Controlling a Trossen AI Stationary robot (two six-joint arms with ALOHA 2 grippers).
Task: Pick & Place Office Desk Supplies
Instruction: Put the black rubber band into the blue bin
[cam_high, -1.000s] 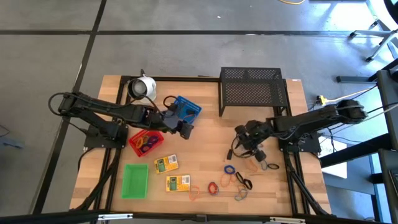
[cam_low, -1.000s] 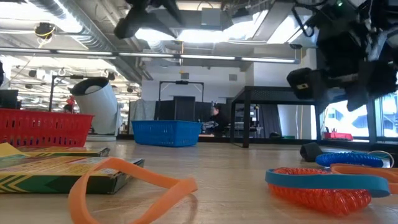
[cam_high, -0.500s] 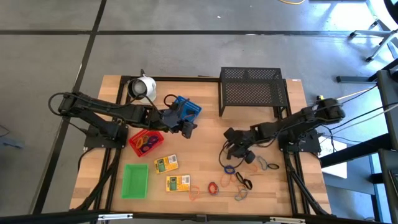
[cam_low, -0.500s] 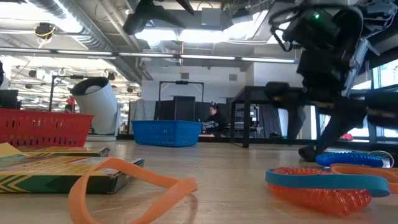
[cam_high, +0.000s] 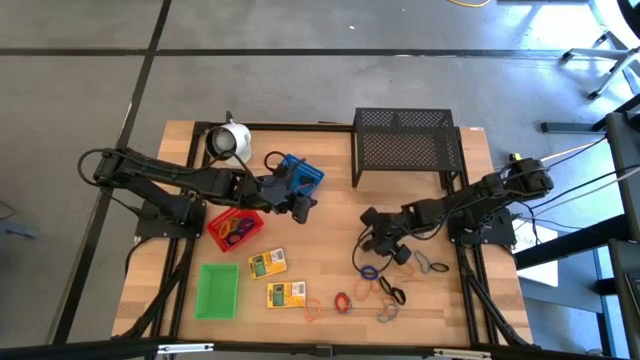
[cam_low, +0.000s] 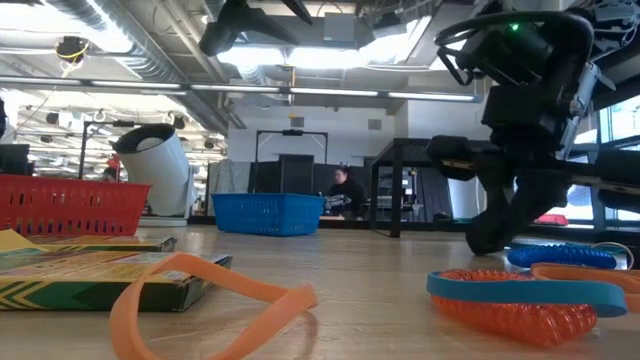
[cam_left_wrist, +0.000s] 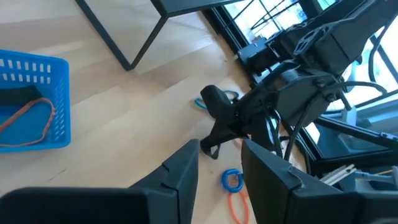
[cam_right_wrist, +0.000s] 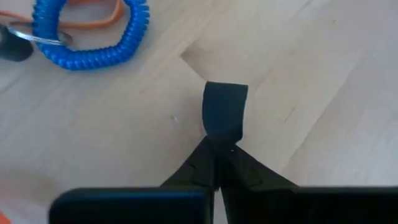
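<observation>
Our right gripper (cam_right_wrist: 217, 146) has its two fingers pressed together on a black loop (cam_right_wrist: 225, 115), which sticks out just past the fingertips and rests on the wooden table (cam_right_wrist: 323, 74). A blue coiled loop (cam_right_wrist: 93, 37) with a metal ring lies near the pinched tips, apart from them, with an orange band (cam_right_wrist: 102, 18) touching it. From above, this gripper (cam_high: 372, 243) sits low over the table, and the other loose loops (cam_high: 385, 290) in red, orange, grey and black lie spread just beyond it.

Our left gripper (cam_left_wrist: 221, 158) hangs in the air with its fingers apart and nothing between them. The blue tray (cam_high: 297, 175) lies right beside it, with an orange loop (cam_left_wrist: 25, 115) inside. The red tray (cam_high: 235, 227) is near, the two yellow-green boxes (cam_high: 276, 279) farther off, and the green tray (cam_high: 218, 290) farthest.

The boxes carry printing, but we cannot read any words on them.
</observation>
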